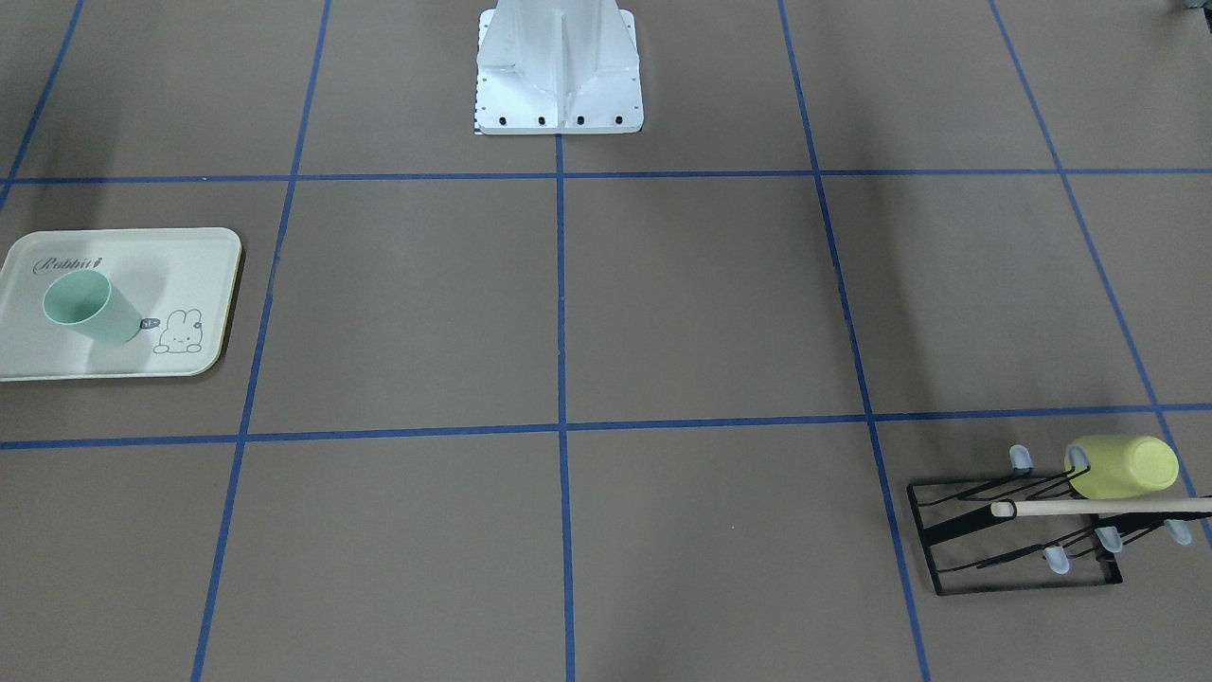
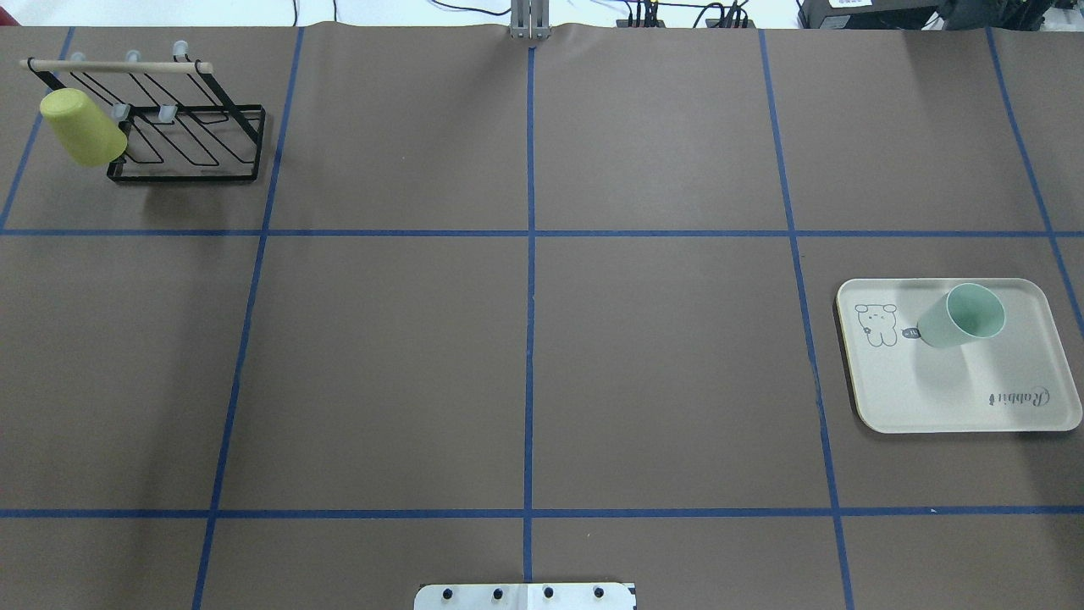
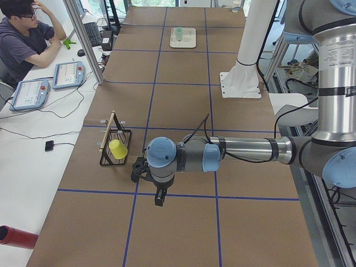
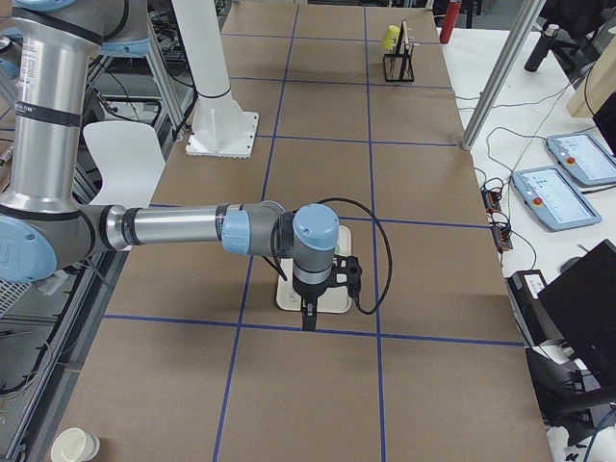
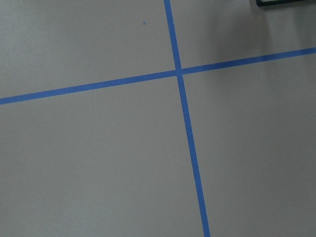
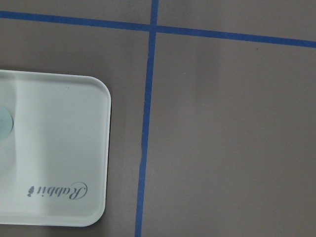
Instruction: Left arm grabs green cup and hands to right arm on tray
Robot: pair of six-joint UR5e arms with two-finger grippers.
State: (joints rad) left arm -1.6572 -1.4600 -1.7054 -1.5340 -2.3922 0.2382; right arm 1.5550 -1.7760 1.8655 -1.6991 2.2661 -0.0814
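Observation:
The green cup (image 1: 90, 308) stands upright, open end up, on the tray (image 1: 194, 260) at the robot's right end of the table; both also show in the overhead view, cup (image 2: 961, 316) on tray (image 2: 931, 398). The right wrist view shows the tray's corner (image 6: 64, 148) and a sliver of the cup (image 6: 4, 123). My right gripper (image 4: 308, 316) hangs above the tray's near edge, apart from the cup; it is open. My left gripper (image 3: 160, 197) hangs over bare table near the rack; it is open too.
A yellow-green cup (image 2: 82, 127) hangs on a black wire rack (image 2: 186, 144) with a wooden bar at the far left corner. The robot's base plate (image 2: 525, 596) is at the near edge. A seated operator (image 3: 22, 33) is beside the table.

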